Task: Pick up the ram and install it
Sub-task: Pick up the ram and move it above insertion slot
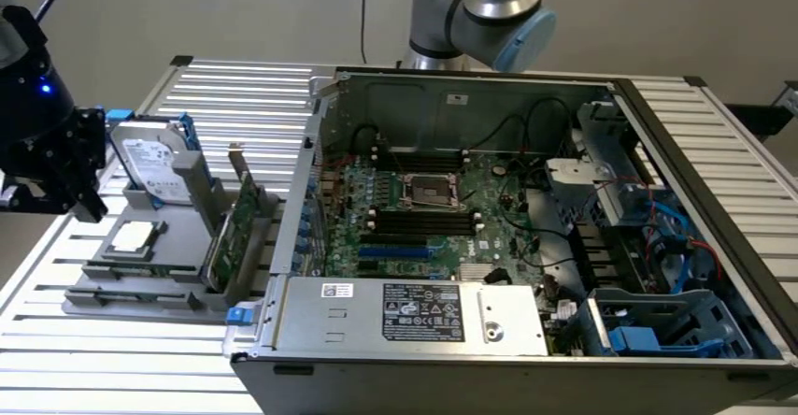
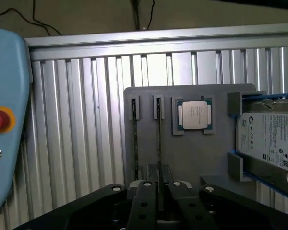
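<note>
Two ram sticks stand on edge in slots of the grey fixture tray [image 2: 192, 158]; I see them as thin dark strips, one ram stick [image 2: 158, 139] in line with my fingers and a second ram stick [image 2: 135, 139] beside it. My gripper [image 2: 159, 191] hovers above the tray end, its fingers [image 2: 145, 201] close together with a narrow gap and nothing held. In the exterior view the black gripper [image 1: 56, 205] hangs at the left, above and beside the tray [image 1: 125, 284]. The motherboard's long black slots [image 1: 424, 219] lie inside the open case [image 1: 499, 247].
On the tray also sit a CPU [image 2: 194, 115], a hard drive [image 2: 269, 143] and an upright green expansion card [image 1: 231, 237]. A light blue pendant with a red button [image 2: 5, 120] is beside the tray. The ribbed aluminium table [image 1: 237, 88] carries everything.
</note>
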You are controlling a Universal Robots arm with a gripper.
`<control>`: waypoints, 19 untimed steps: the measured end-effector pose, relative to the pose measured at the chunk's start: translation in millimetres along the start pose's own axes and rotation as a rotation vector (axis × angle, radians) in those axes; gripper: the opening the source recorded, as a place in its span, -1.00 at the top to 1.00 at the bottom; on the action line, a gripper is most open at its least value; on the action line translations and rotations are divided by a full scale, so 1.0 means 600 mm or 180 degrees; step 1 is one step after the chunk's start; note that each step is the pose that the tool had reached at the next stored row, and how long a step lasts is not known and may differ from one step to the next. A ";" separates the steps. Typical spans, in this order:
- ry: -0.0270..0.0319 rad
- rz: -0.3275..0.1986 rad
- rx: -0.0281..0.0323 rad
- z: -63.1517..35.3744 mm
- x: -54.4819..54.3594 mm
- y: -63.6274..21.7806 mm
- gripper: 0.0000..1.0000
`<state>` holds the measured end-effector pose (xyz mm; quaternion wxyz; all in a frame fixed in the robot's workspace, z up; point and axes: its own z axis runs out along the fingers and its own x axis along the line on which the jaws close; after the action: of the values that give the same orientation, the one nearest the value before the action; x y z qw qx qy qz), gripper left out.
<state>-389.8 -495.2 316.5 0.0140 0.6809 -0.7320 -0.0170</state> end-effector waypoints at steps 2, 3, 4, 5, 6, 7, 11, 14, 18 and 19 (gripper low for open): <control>0.0000 0.0000 0.0000 0.000 0.000 0.000 0.53; 0.0000 0.0000 0.0000 0.001 0.000 0.000 0.40; 0.0000 0.0001 0.0000 0.003 0.000 0.000 0.40; 0.0000 0.0000 0.0000 0.006 0.001 0.000 0.40; -0.0001 0.0000 0.0001 0.009 0.002 0.000 0.27; -0.0001 -0.0001 0.0001 0.012 0.004 0.000 0.27; -0.0001 -0.0007 0.0000 0.024 0.013 -0.002 0.27; -0.0001 -0.0012 0.0000 0.033 0.020 -0.003 0.27; -0.0001 -0.0017 0.0000 0.045 0.024 -0.008 0.27; -0.0001 -0.0017 0.0000 0.048 0.024 -0.009 0.27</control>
<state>-386.5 -509.9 287.5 0.0137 0.6829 -0.7302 -0.0172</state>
